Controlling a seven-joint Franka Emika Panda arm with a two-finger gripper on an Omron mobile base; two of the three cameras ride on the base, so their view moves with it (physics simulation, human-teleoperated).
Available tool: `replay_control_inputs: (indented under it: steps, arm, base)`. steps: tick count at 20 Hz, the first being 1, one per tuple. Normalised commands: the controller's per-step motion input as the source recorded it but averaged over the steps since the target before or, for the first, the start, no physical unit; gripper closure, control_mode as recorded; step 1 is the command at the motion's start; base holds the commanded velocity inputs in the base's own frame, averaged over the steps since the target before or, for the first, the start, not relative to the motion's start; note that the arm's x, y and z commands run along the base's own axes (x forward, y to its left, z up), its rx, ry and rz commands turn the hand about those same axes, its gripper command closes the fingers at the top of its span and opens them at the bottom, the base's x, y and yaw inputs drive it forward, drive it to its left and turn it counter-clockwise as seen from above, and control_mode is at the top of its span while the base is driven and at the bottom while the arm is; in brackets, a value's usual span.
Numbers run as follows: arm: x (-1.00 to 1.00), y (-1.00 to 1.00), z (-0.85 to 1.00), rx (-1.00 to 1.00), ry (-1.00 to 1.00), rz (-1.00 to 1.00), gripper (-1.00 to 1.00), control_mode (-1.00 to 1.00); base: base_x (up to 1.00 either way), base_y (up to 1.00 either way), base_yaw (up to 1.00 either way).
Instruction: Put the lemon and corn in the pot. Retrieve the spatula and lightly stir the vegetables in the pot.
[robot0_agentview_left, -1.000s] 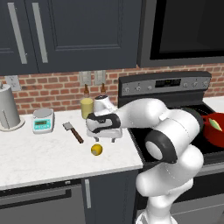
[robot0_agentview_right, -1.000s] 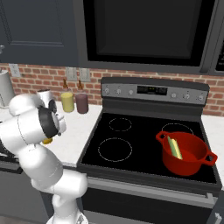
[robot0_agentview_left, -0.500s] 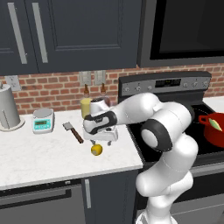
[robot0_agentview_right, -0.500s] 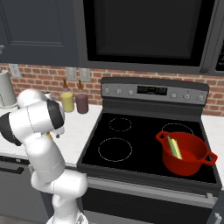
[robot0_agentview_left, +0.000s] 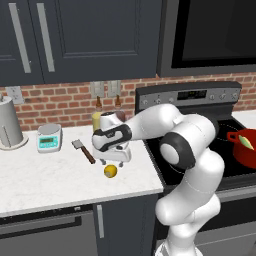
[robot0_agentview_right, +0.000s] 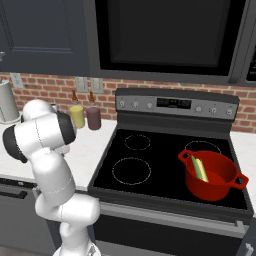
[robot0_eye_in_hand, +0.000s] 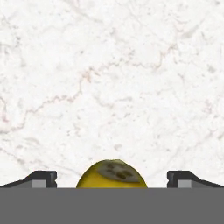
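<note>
White marble counter (robot0_agentview_left: 45, 185) bears the lemon (robot0_agentview_left: 110, 171), directly under the gripper (robot0_agentview_left: 114, 161) and between its wide-spread fingers; being round, it could roll aside toward the spatula (robot0_agentview_left: 83, 151) if one finger touches first.

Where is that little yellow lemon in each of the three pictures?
Left base view: the lemon lies on the white counter, just below the gripper.
Right base view: not seen; the arm stands in front of that spot.
Hand view: bottom middle, between the fingertips.
Shared landmark: the white marbled counter.
</note>
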Motion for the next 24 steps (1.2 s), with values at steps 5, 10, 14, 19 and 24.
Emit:
replay_control_inputs:
  steps: [5, 10, 14, 19, 24]
  arm:
    - [-0.01, 0.05, -0.04, 0.0, 0.0, -0.11, -1.0, -1.0]
    - [-0.27, 0.0, -0.03, 0.0, 0.0, -0.11, -1.0, -1.0]
    - [-0.43, 0.0, -0.01, 0.0, 0.0, -0.09, -1.0, -1.0]
    - [-0.17, 0.0, -0.03, 0.01, -0.01, -0.07, -1.0, -1.0]
    - [0.02, 0.0, -0.22, 0.01, -0.1, -0.06, -1.0, -1.0]
  base:
    - [0.0, 0.0, 0.0]
    - [0.0, 0.0, 0.0]
    - [0.0, 0.0, 0.0]
    - [0.0, 0.0, 0.0]
    - [0.0, 0.0, 0.0]
